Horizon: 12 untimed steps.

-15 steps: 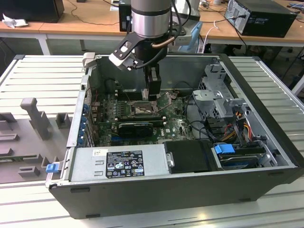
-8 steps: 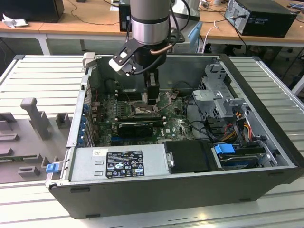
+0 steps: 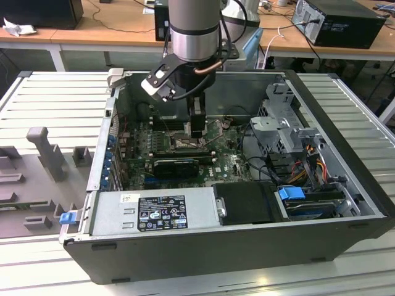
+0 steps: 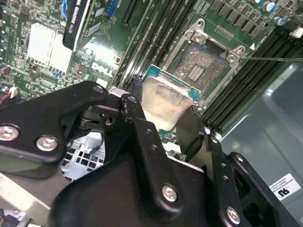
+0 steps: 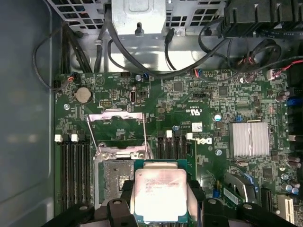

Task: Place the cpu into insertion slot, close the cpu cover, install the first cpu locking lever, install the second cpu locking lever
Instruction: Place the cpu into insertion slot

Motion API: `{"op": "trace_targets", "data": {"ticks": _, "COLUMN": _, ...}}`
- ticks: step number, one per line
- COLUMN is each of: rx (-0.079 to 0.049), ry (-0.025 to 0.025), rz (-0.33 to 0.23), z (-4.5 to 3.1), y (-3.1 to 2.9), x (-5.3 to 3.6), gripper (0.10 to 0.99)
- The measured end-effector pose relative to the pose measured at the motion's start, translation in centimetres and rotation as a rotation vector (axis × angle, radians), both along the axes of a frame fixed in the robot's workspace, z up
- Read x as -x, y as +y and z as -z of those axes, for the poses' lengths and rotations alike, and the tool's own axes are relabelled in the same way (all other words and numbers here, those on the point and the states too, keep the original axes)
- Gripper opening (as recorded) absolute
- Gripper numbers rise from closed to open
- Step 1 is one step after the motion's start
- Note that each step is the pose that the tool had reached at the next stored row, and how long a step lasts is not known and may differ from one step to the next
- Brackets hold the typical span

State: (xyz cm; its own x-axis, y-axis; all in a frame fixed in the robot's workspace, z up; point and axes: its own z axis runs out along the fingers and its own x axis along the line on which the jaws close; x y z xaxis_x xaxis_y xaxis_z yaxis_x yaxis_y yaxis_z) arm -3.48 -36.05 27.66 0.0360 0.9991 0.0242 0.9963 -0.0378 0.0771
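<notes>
The open computer case (image 3: 216,250) sits on the ribbed table (image 3: 49,98). It holds the green motherboard (image 3: 229,161), a grey power supply (image 3: 154,213) and a metal drive cage (image 3: 281,123) with cables.

In the exterior view the gripper (image 3: 196,126) reaches down into the case, over the board. That view takes in the whole box and the arm above it.

In both wrist views the black fingers (image 5: 124,196) are closed in on the cpu (image 5: 158,187), one on each of two opposite edges, with its pale metal face turned toward the cameras.

The first wrist view looks down on the insertion slot (image 5: 113,177), just beside one finger. Its dark pin field is bare, and the held chip overlaps one of its edges, off-centre. Past the slot from the fingertips, the cpu cover (image 5: 116,115) is swung open, its square window over green board. A ribbed pale heat sink (image 5: 251,139) lies well off on the other finger's side.

The second wrist view looks along the fingers (image 4: 142,137) from behind. There the cpu (image 4: 164,101) is tilted, and the insertion slot (image 4: 201,66) is just beyond the gripper (image 4: 165,113). Whether chip and slot touch I cannot tell.
</notes>
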Motion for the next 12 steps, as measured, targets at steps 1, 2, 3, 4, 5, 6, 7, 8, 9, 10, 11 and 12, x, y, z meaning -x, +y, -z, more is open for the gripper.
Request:
{"op": "trace_targets", "data": {"ticks": 1, "rx": -0.008, "ry": 0.0001, "rz": 0.0, "z": 0.05, "y": 0.0, "x": 0.24, "gripper": 0.529}}
{"op": "trace_targets", "data": {"ticks": 2, "rx": -0.014, "ry": 0.0, "rz": 0.0, "z": 0.11, "y": 0.0, "x": 0.44, "gripper": 0.529}}
{"op": "trace_targets", "data": {"ticks": 3, "rx": -0.017, "ry": -0.0001, "rz": 0.0, "z": 0.2, "y": 0.01, "x": 0.51, "gripper": 0.529}}
{"op": "trace_targets", "data": {"ticks": 4, "rx": -0.018, "ry": 0.0, "rz": 0.0, "z": 0.49, "y": 0.09, "x": 0.52, "gripper": 0.529}}
{"op": "trace_targets", "data": {"ticks": 5, "rx": -0.017, "ry": 0.0001, "rz": 0.0, "z": 0.86, "y": 0.35, "x": 0.52, "gripper": 0.529}}
{"op": "trace_targets", "data": {"ticks": 6, "rx": -0.018, "ry": 0.0, "rz": 0.0, "z": 1.23, "y": 0.75, "x": 0.52, "gripper": 0.529}}
{"op": "trace_targets", "data": {"ticks": 7, "rx": -0.018, "ry": 0.0001, "rz": -0.002, "z": 1.52, "y": 1.03, "x": 0.52, "gripper": 0.529}}
{"op": "trace_targets", "data": {"ticks": 8, "rx": -0.018, "ry": 0.0, "rz": -0.004, "z": 1.73, "y": 1.18, "x": 0.53, "gripper": 0.529}}
{"op": "trace_targets", "data": {"ticks": 9, "rx": -0.018, "ry": 0.0, "rz": -0.008, "z": 1.99, "y": 1.28, "x": 0.59, "gripper": 0.529}}
{"op": "trace_targets", "data": {"ticks": 10, "rx": -0.018, "ry": -0.0002, "rz": -0.015, "z": 2.37, "y": 1.4, "x": 0.73, "gripper": 0.529}}
{"op": "trace_targets", "data": {"ticks": 11, "rx": -0.018, "ry": -0.0001, "rz": -0.018, "z": 2.64, "y": 1.51, "x": 0.79, "gripper": 0.529}}
{"op": "trace_targets", "data": {"ticks": 12, "rx": -0.018, "ry": -0.0001, "rz": -0.019, "z": 2.83, "y": 1.61, "x": 0.81, "gripper": 0.529}}
